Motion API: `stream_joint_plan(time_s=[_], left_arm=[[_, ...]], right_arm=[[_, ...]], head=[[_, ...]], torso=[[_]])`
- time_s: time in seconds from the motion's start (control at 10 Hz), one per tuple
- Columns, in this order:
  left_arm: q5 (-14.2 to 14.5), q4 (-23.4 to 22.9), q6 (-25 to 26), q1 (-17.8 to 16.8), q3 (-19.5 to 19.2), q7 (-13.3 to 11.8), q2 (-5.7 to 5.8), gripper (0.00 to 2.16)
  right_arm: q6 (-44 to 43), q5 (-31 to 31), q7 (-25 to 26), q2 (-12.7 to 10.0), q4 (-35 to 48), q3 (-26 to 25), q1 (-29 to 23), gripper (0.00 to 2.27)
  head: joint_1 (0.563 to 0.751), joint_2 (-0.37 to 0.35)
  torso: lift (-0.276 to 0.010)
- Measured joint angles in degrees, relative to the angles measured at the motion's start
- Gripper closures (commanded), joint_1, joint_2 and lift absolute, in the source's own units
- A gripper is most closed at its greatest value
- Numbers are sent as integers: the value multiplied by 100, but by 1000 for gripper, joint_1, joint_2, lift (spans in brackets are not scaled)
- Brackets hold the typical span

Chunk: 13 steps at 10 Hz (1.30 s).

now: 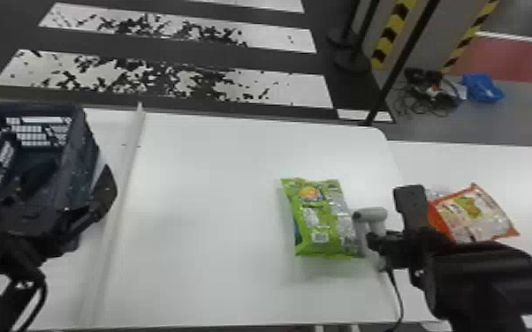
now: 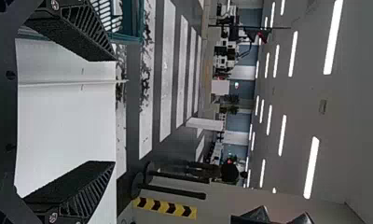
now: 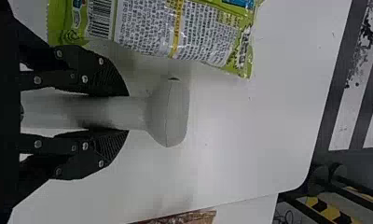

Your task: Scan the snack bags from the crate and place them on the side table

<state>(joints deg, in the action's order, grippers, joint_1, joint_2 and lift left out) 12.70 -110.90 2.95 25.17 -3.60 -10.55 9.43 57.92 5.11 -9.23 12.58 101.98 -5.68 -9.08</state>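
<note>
Snack bags, one green (image 1: 322, 220), one orange (image 1: 484, 212), flank the right edge of the worktop (image 1: 207, 176). Crate (image 1: 81, 167): far left. Left tool (image 1: 77, 176): fingers spread, at the crate's right wall. Right tool (image 1: 373, 236): fingers clamped on scanner (image 1: 375, 215), between bags.

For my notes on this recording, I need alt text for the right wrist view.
The right gripper holds a grey scanner by its handle over a white table. Beside it lies a green snack bag, barcode visible. Part of another bag shows on the side table.
</note>
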Motion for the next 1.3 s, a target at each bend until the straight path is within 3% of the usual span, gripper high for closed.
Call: stream_joint_plan(time_s=[0.3,0.5,0.9,1.3], left_arm=[[2,15,0,-3,-7,0,6,83],[2,6,0,-2,-6,0,12,83],[0,-54,18,6,17,8,24,83],[4,-55,18,16,42,2,23,83]], right_arm=[[-158,-28,70,-1,-65,-91,60,2253],[-117,-33,125,-5,313,-217,-99,2253],[263,-341,134,-97,1562,-437,-920,2253],[865,-397,140,-240,2652,-336,-1650,2253]], head=[[695,-169],[695,-178],[695,-174],[695,-144]], torso=[[-50],[-50],[-50],[-50]])
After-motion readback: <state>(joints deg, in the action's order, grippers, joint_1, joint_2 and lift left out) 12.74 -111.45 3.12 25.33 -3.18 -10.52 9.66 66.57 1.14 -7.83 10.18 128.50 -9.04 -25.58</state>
